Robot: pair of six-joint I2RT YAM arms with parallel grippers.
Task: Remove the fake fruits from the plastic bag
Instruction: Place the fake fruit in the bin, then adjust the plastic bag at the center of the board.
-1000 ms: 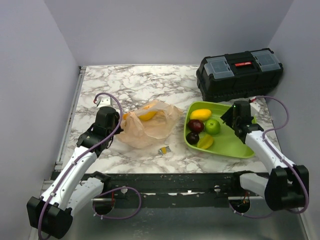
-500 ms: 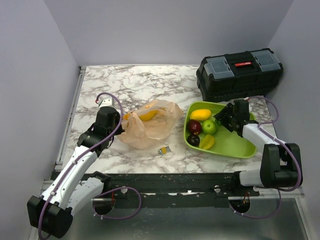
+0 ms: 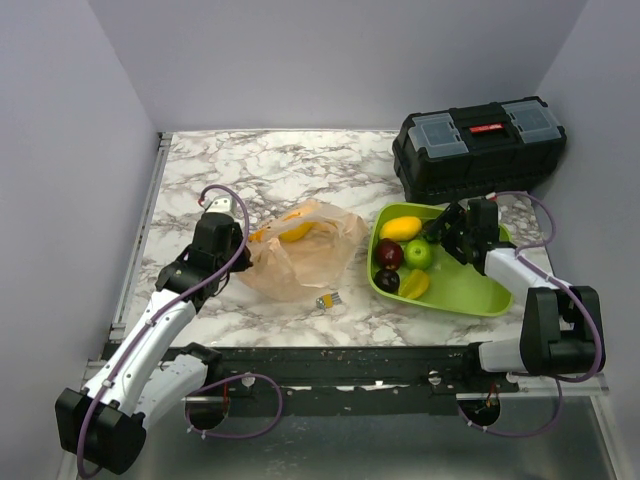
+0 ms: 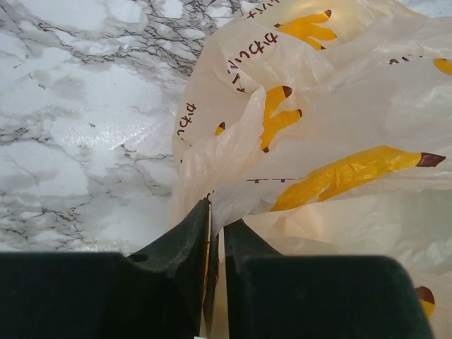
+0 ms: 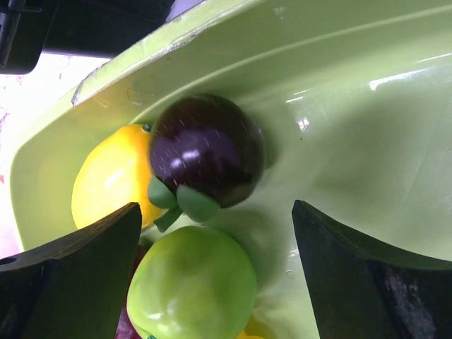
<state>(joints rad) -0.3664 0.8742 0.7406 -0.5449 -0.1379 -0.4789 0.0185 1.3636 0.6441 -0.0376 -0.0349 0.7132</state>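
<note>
Swung over the tray (image 3: 470,290) at 3 o'clock, right end effector (image 5: 215,205) gapes, purple fruit (image 5: 205,152) released; left end effector (image 4: 215,212) pinches plastic bag (image 4: 339,106); next, fetch its yellow fruit (image 3: 295,230).

A white marble tabletop (image 3: 300,165) with grey veining fills the middle of the scene. Plain pale lavender-grey walls enclose it on three sides: a back wall (image 3: 330,60), a left wall (image 3: 60,200) and a right wall (image 3: 600,120), all bare and matte. A thin metal strip (image 3: 140,240) runs along the tabletop's left edge. A black frame bar (image 3: 340,365) crosses its near edge, with a dull grey surface (image 3: 350,450) below. The light is soft and even, and the marble shows a faint sheen close up.
</note>
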